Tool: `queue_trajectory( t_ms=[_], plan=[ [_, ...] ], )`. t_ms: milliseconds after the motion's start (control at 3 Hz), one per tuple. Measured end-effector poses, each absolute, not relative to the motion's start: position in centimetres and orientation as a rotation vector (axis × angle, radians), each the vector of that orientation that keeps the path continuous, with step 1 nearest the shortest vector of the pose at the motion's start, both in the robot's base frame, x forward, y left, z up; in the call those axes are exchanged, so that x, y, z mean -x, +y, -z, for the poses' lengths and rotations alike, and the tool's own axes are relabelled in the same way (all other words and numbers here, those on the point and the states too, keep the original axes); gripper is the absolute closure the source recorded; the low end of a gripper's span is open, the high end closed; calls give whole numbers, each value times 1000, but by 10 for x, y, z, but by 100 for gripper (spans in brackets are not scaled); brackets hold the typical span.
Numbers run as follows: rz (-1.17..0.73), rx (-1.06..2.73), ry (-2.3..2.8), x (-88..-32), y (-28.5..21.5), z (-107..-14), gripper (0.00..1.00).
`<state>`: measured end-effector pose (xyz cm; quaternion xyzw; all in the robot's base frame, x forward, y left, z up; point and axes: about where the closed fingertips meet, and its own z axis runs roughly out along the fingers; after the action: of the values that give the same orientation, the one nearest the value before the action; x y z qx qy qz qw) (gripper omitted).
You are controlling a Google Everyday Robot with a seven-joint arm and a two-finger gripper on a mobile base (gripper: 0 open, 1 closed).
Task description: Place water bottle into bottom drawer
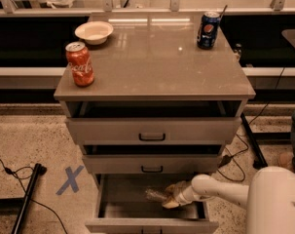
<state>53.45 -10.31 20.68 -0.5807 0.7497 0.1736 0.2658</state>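
We see bottom drawer [152, 225] pulled out, open toward us. Gripper [169, 199] down inside it, right of centre, on white arm [216, 189] reaching in from right. We read gripper as letting go of water bottle [155, 195]; bottle lies sideways inside drawer, sticking out leftward. Two upper drawers [152, 130] partly open. On cabinet top [152, 62]: red Coca-Cola can [80, 64] front left, white bowl [94, 32] behind it, Pepsi can [208, 30] back right. Blue tape X [69, 180] on floor, left.
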Motion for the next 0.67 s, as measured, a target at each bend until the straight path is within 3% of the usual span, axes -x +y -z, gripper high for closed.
queue_trajectory(
  t_ms=[667],
  plan=[
    [-479,1539,2030,-543,-107,-207,6]
  ],
)
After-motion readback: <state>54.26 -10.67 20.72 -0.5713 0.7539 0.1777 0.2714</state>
